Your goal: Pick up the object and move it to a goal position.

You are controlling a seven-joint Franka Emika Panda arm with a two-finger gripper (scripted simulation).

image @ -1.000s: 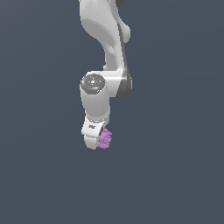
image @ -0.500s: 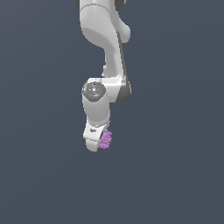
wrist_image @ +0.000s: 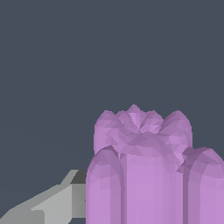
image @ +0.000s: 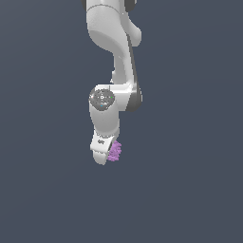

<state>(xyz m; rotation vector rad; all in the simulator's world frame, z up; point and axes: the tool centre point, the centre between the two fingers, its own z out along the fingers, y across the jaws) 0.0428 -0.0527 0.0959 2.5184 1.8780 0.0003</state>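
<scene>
Grasp step in hand, by my judgement: the small light-purple knobbly block of ridged lumps (image: 114,151) sits at the tip of the white robot gripper (image: 106,155), still resting on the ground in the plain grey scene. Gripper appears closed on the block. In the wrist view the block (wrist_image: 144,170) fills the near field, one grey finger (wrist_image: 52,205) touching its side. No goal marker visible. Next move likely calls for a steady lift, grip kept firm.

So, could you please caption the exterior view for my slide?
Panda arm's gripper holds the purple block against a plain grey backdrop.
</scene>
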